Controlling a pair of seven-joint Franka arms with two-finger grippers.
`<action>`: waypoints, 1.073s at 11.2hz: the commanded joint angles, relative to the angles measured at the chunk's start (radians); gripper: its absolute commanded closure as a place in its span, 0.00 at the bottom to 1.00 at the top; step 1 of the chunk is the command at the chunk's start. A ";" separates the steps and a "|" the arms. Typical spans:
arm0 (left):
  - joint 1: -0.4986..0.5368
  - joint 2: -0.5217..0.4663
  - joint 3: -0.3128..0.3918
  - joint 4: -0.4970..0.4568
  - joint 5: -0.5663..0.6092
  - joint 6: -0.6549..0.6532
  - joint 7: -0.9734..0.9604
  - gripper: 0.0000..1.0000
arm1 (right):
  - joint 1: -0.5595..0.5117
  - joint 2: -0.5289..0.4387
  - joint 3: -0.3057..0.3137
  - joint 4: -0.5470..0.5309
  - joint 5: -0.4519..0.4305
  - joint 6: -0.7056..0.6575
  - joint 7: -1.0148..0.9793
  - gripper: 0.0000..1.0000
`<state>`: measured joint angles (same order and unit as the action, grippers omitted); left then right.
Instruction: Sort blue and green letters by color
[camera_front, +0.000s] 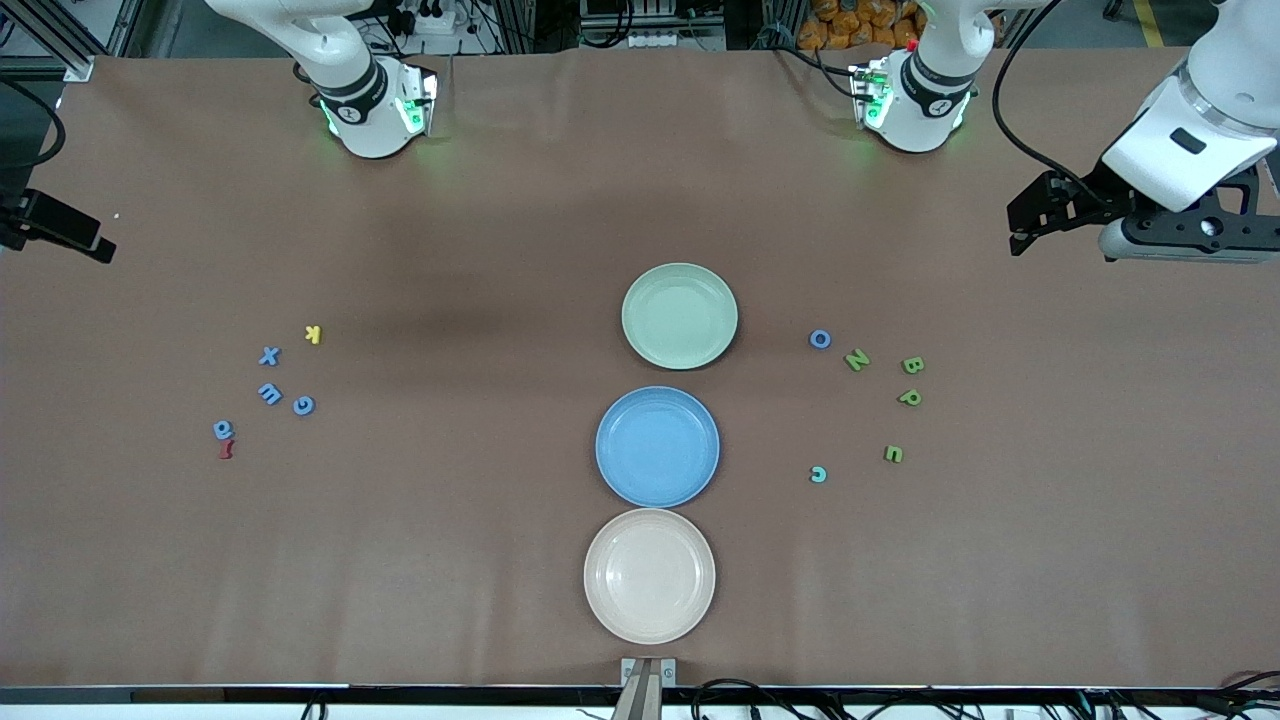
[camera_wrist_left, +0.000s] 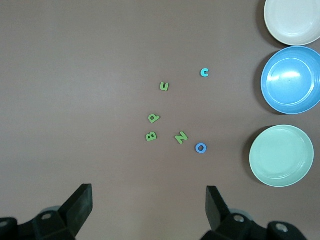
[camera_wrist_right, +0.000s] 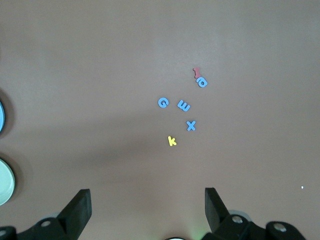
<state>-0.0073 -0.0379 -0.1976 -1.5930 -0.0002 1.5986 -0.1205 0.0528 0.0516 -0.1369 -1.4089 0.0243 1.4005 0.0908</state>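
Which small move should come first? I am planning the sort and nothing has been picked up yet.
Probably lower the left pincer, open and empty above the table, onto the blue O. It is the one medium blue letter among the green N, B and P, and lies apart from them. The blue plate holds nothing. The right pincer waits open.

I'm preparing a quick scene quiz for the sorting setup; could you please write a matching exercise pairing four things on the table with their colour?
Column one:
1. letter X
2. letter K
3. letter N
4. plate nearest the front camera

Column two:
a. green
b. cream
c. blue
d. yellow

Pairs: 1-c, 2-d, 3-a, 4-b
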 joint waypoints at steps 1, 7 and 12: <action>0.004 -0.011 -0.006 0.016 -0.007 -0.017 0.036 0.00 | -0.004 -0.016 0.011 -0.018 -0.006 -0.002 0.003 0.00; 0.009 -0.007 0.001 0.021 -0.007 -0.017 0.039 0.00 | -0.004 -0.016 0.014 -0.021 -0.006 -0.002 0.003 0.00; 0.001 0.053 0.000 -0.001 -0.012 -0.016 0.001 0.00 | -0.002 -0.016 0.014 -0.019 -0.006 -0.005 0.003 0.00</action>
<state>-0.0061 -0.0178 -0.1956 -1.5866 -0.0002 1.5939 -0.1127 0.0528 0.0516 -0.1298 -1.4109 0.0243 1.3999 0.0908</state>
